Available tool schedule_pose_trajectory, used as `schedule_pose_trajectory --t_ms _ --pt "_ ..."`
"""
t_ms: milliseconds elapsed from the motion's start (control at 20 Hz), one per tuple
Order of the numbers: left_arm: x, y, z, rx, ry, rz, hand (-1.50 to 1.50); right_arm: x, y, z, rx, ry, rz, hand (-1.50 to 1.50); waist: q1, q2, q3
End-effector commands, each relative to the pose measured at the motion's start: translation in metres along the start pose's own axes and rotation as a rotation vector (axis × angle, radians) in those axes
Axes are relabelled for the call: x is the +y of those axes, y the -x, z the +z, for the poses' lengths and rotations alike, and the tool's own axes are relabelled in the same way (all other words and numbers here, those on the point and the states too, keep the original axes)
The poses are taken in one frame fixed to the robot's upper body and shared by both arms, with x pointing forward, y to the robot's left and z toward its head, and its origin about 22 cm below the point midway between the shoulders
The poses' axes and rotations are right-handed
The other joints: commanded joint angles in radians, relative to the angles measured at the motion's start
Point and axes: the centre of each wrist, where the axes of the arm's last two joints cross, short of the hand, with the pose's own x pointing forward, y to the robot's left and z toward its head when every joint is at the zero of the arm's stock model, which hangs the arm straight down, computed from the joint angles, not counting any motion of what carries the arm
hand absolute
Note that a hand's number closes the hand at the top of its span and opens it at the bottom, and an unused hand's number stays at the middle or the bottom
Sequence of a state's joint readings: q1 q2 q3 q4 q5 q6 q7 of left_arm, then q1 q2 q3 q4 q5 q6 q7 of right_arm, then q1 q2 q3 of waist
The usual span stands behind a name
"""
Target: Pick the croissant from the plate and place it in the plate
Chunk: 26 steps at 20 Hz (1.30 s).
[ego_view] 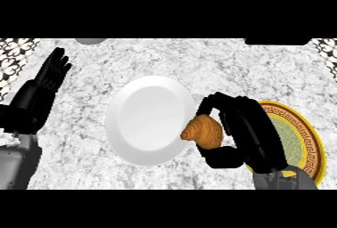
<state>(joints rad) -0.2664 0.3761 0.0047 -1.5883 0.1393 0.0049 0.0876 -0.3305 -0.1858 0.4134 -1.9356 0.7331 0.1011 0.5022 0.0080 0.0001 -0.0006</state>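
Holding the croissant (203, 131): our right robot hand (247, 133) is curled round it, fingers on its 12 o'clock side, thumb at 6 o'clock. Only the croissant's 9 o'clock end sticks out of the grasp.

Handling, as we judge it:
- Light and soft, with a flaky crust that would crush or shed under a squeeze.
- Not slippery, since the ridges give the fingers purchase.
- Best hold is across the thick middle, roughly where we have it, not at the thin tips.

Looks: golden-brown, ridged in bands, darker in the grooves, with a fat body tapering to the visible end.

Position: it sits at the 3-to-4 o'clock rim of the white plate (145, 116). That puts it between the white plate and the patterned plate (314, 149) with the gold border, which lies at 3 o'clock of the hand and is half hidden by it. We can't tell whether the croissant is clear of the white rim or touching it. White plate is plain and glossy.

Left robot hand (47, 76) rests open, fingers up, at the bench's (230, 67) 9 o'clock edge.
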Motion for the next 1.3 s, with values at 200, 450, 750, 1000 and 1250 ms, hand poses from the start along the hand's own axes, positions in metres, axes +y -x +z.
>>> schedule_pose_trajectory --t_ms 200,450,750,1000,1250 --pt "-0.016 -0.007 0.007 -0.014 0.008 0.024 0.0 0.06 -0.053 -0.053 0.028 -0.082 -0.052 1.5 0.011 0.0 0.0" --pt "-0.004 0.001 0.001 -0.001 0.012 0.006 0.0 0.106 -0.032 -0.078 0.055 -0.063 -0.017 1.5 0.011 0.003 0.0" --pt "-0.002 0.003 0.002 -0.005 0.022 0.003 0.0 0.134 -0.021 -0.111 0.09 -0.078 0.065 1.5 0.035 0.009 0.0" --pt "-0.002 -0.012 -0.01 -0.037 0.042 0.006 0.0 0.15 -0.008 -0.11 0.2 -0.08 -0.035 1.5 0.041 0.011 0.001" --pt "-0.019 -0.02 -0.015 -0.036 0.059 0.008 0.0 0.146 -0.01 -0.129 0.212 -0.155 -0.115 -1.5 0.07 0.017 0.001"
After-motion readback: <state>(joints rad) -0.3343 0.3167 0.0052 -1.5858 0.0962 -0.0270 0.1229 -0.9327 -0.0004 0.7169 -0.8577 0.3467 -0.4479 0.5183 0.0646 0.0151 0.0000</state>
